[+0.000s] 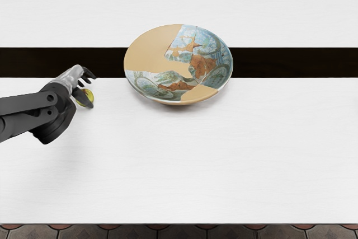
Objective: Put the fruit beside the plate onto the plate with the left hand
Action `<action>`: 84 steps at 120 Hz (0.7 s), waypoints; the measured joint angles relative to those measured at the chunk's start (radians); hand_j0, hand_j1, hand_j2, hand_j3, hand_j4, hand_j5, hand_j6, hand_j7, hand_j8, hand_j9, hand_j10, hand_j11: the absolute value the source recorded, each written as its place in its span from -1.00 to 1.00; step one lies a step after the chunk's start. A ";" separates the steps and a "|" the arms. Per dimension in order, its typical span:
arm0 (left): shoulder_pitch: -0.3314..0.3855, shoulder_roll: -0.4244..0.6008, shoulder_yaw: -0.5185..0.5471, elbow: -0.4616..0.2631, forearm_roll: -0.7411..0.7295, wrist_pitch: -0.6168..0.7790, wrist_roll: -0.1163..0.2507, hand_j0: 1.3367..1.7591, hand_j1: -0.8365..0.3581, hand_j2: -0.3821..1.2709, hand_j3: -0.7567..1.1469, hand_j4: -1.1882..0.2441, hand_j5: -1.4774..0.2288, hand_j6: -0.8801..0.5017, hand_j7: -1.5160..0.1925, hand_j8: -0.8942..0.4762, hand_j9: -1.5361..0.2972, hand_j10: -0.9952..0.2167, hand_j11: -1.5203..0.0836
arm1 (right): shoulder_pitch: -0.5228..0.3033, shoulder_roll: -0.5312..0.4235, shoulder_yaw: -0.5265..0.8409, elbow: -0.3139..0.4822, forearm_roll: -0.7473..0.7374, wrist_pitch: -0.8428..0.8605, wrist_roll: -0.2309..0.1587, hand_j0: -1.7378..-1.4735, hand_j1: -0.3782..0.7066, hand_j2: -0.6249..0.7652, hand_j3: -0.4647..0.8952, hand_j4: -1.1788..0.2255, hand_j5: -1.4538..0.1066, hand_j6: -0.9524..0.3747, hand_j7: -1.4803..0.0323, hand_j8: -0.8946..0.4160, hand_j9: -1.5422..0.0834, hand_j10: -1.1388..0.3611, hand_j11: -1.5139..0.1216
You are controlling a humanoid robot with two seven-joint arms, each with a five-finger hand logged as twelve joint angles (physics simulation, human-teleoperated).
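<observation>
At left side of surface (224,155): left arm extended toward right, left hand (77,81) fingers open at small yellow fruit (89,98), near plate (146,48), not touching.

plate (146,48): glazed ceramic, glossy | table (224,166): matt white, faintly grained | left hand (76,80): grey metal

Single head view, high and slanted down over the table (235,155), mid-distance, plate (146,48) just above centre
</observation>
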 joint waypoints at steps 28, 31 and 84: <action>0.001 0.007 0.001 -0.003 0.000 0.000 0.000 0.52 0.09 -0.39 -0.20 0.01 0.03 -0.40 0.07 -0.37 0.02 -0.12 0.15 | 0.005 0.000 0.000 0.000 0.000 0.000 0.000 -0.40 -0.95 -0.10 -0.32 0.68 0.86 0.43 0.96 0.36 0.90 0.52 0.85; 0.001 0.007 0.001 -0.003 0.000 0.000 0.000 0.52 0.08 -0.38 -0.20 0.00 0.01 -0.41 0.06 -0.38 0.01 -0.13 0.13 | 0.006 0.000 0.000 0.000 0.000 0.000 0.000 -0.40 -0.95 -0.10 -0.32 0.68 0.86 0.43 0.96 0.36 0.90 0.52 0.85; 0.001 0.002 0.002 -0.009 -0.002 -0.008 0.000 0.51 -0.09 -0.34 -0.20 -0.15 -0.16 -0.56 -0.12 -0.37 -0.16 -0.28 -0.06 | 0.010 0.000 0.000 0.000 0.000 0.000 0.000 -0.40 -0.95 -0.10 -0.32 0.68 0.86 0.43 0.96 0.36 0.90 0.52 0.85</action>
